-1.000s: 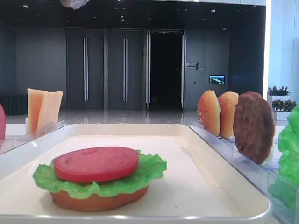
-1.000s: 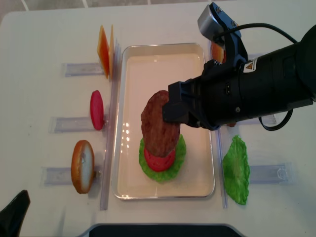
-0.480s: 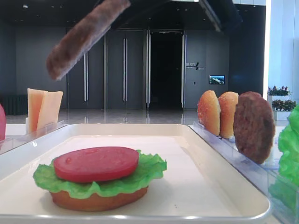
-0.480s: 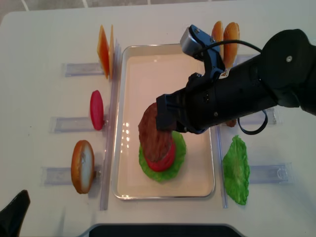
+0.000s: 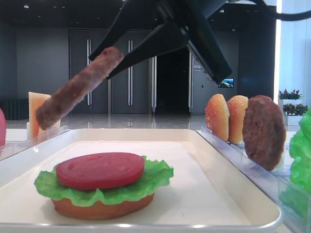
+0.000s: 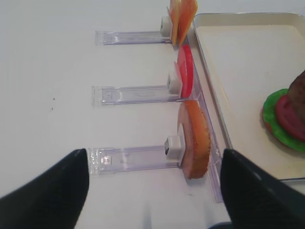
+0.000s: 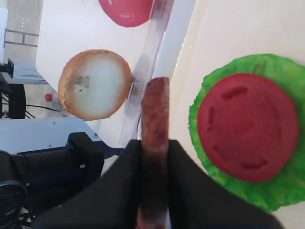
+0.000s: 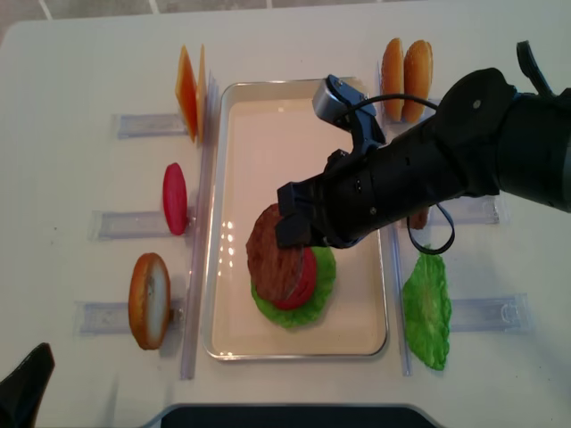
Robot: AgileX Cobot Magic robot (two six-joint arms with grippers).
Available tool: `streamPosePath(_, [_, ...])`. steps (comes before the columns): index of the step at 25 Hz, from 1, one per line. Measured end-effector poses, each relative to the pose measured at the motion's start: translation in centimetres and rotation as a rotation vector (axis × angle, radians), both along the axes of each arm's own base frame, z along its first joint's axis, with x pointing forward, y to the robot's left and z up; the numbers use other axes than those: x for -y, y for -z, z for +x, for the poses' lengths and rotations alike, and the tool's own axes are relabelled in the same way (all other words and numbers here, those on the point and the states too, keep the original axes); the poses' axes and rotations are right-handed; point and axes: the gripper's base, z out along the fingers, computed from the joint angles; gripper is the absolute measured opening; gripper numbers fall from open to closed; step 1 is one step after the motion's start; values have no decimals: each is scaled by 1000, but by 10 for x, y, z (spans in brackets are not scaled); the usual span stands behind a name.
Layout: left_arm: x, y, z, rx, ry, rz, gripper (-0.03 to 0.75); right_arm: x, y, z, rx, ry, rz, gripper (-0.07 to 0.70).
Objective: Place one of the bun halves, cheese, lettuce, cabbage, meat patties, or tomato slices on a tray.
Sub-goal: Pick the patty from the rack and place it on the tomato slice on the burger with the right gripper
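My right gripper (image 8: 290,227) is shut on a brown meat patty (image 8: 270,260) and holds it on edge, tilted, low end to the left. The patty (image 5: 77,90) hangs above the cream tray (image 5: 209,194), apart from the stack beneath. That stack is a bun bottom (image 5: 99,209), lettuce (image 5: 156,175) and a tomato slice (image 5: 99,170). In the right wrist view both black fingers (image 7: 183,181) press the patty (image 7: 155,107), with the tomato slice (image 7: 245,126) to its right. My left gripper (image 6: 155,188) stands open over bare table, left of the tray (image 6: 238,47).
Clear holders left of the tray carry cheese slices (image 8: 187,89), a tomato slice (image 8: 175,198) and a bun half (image 8: 149,300). On the right stand two bun halves (image 8: 406,67), a second patty (image 5: 264,131) and a loose lettuce leaf (image 8: 426,308).
The right gripper has come down and moved left with the patty, closer to the stack on the tray. The left gripper has not moved.
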Motion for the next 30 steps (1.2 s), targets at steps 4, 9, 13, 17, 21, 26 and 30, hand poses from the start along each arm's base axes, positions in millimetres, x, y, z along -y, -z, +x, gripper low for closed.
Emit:
streamPosePath(4, [0,0,0,0,0,0,660,-3,11,4,-19,-20,9,136])
streamPosePath(9, [0,0,0,0,0,0,660,2,18,12,-37,-24,31,136])
streamPosePath(13, [0,0,0,0,0,0,660,6,25,17,-41,-28,25,136])
streamPosePath(17, [0,0,0,0,0,0,660,6,30,19,-38,-37,21,136])
streamPosePath(21, [0,0,0,0,0,0,660,7,31,21,-32,-43,26,136])
streamPosePath(26, [0,0,0,0,0,0,660,6,37,22,-49,-47,26,136])
streamPosePath(30, [0,0,0,0,0,0,660,5,44,22,-66,-62,24,136])
